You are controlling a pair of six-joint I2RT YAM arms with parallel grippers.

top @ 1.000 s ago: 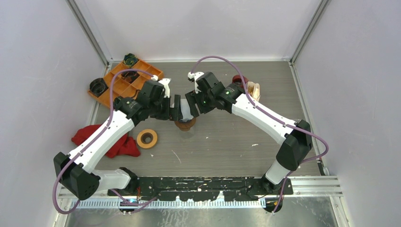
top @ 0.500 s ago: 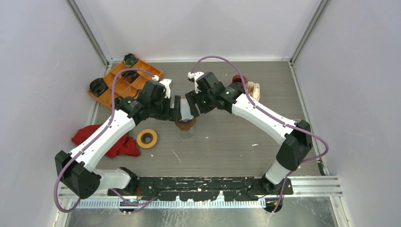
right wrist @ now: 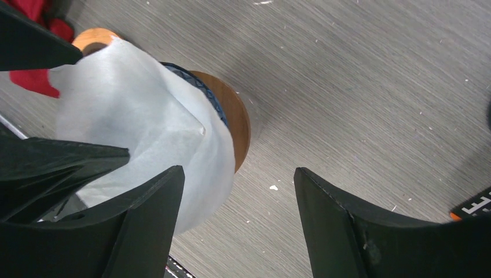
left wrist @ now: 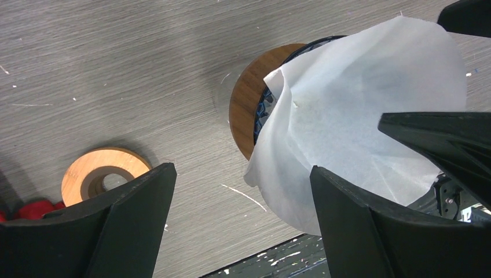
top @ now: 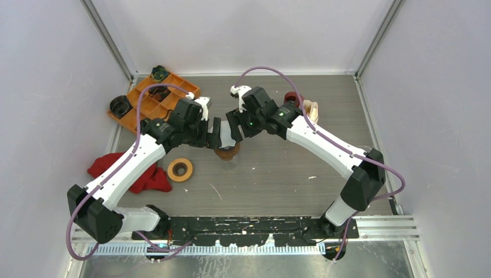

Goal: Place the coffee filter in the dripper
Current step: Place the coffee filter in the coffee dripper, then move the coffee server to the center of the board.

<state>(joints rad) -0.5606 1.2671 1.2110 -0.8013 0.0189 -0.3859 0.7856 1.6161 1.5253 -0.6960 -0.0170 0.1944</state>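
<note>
Coffee filter: we see it standing loosely in the dripper on the bench.
Left jaws: apart, at the filter's side.
Right jaws: apart, opposite.

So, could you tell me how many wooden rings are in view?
2: a loose ring beside the red cloth, and the wooden collar around the dripper. Others could be hidden from view.

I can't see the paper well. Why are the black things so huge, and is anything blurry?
Left wrist view: the left gripper sits close to the lens, so it looks huge; coffee filter and table grain are sharp. Right wrist view: same with the right gripper; filter bright, folds faint. Top view: even light, weak shadows.
</note>
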